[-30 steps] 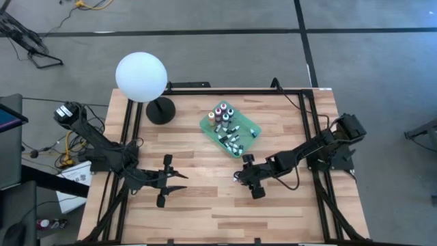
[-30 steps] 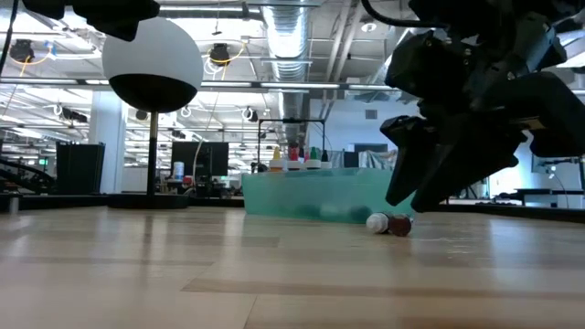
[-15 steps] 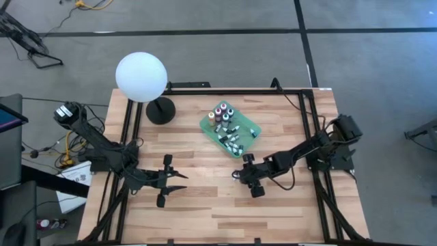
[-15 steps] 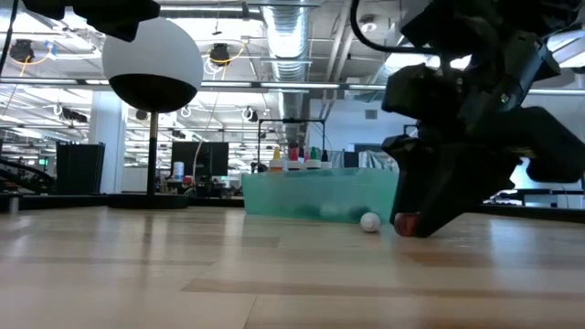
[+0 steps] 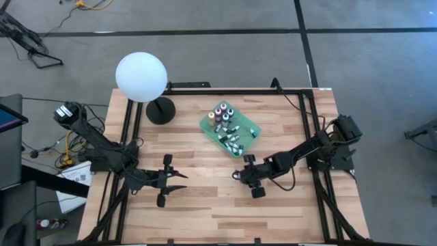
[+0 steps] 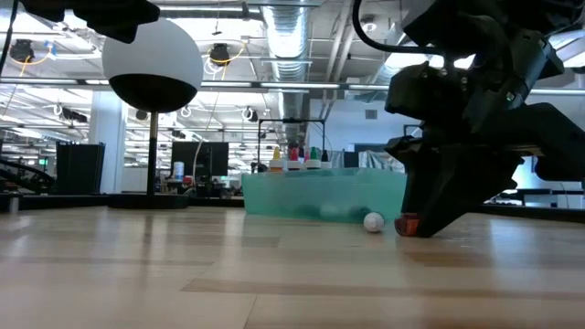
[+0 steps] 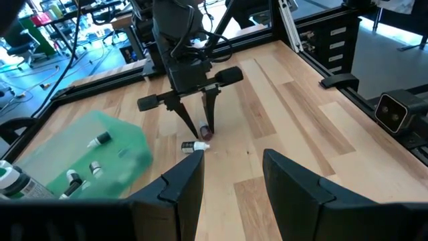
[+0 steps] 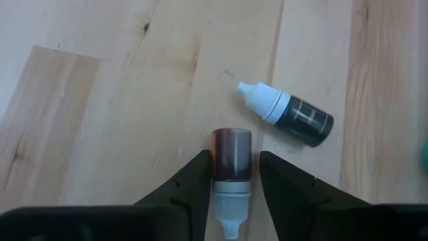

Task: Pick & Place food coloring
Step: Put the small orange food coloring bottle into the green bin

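Since a second ago the right hand [image 8: 231, 179] has come down to the counter [image 5: 205, 205] near the tray [image 5: 252, 127] and narrowed its fingers onto a red bottle [image 8: 231, 155], still closing. A dark bottle [image 8: 289, 115] lies just beside. The left hand [image 7: 231, 177] hangs unclenched, well apart from the tray.

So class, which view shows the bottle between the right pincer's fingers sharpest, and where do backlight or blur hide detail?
Right wrist view: red bottle sharp, evenly lit. Low view: right pincer a backlit silhouette. High view: bottles in the tray too small to tell.
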Robot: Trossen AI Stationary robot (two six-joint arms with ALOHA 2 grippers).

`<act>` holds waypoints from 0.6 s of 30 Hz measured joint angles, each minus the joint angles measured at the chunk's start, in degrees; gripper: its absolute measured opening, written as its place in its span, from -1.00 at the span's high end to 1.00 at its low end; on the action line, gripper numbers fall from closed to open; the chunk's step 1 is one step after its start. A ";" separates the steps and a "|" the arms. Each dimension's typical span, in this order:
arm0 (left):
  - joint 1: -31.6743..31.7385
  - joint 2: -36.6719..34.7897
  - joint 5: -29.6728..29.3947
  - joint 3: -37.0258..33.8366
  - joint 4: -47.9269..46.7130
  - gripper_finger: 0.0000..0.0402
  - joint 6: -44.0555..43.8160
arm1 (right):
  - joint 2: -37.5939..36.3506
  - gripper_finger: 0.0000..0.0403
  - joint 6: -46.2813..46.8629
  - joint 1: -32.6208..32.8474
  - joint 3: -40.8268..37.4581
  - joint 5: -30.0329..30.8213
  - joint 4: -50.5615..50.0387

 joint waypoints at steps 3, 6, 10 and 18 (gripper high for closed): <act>0.00 0.00 -0.02 -0.01 -0.01 0.26 -0.02 | 0.00 0.44 -0.02 0.18 0.00 -0.02 -0.15; 0.00 0.00 -0.04 -0.02 -0.02 0.26 -0.04 | 0.00 0.48 -0.01 0.62 0.00 0.07 -0.20; 0.00 0.00 -0.06 -0.02 -0.02 0.26 -0.04 | 0.00 0.54 0.45 1.38 0.27 0.34 -0.61; 0.00 0.00 -0.09 -0.02 -0.06 0.26 -0.11 | 0.09 0.59 0.49 2.42 2.51 0.02 -1.07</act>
